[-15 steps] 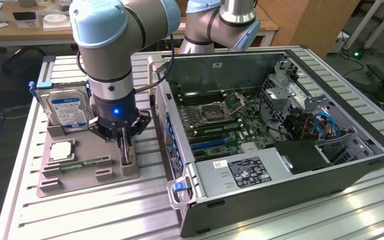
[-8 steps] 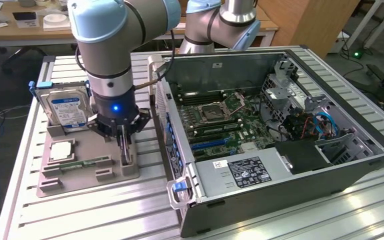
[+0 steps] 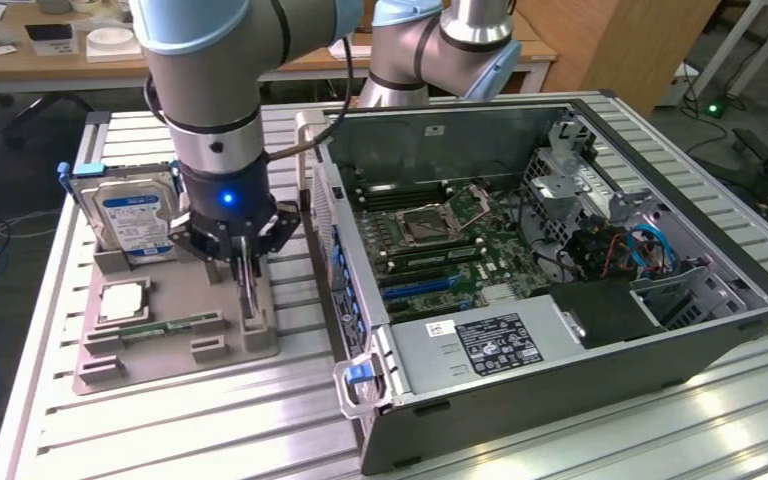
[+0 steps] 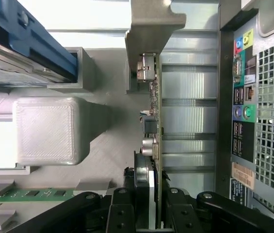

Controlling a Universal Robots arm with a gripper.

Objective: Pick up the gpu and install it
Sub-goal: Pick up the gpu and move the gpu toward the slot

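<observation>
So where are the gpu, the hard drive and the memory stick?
gpu (image 3: 252, 298): exterior view, its dark upright edge.
hard drive (image 3: 135, 213): exterior view, its blue-white label.
memory stick (image 3: 171, 326): exterior view, its green strip.

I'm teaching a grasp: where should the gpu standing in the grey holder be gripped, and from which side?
I'd pinch the gpu across its flat faces at the upper edge, coming down from above: it stands on edge in the holder, faces upright.
</observation>
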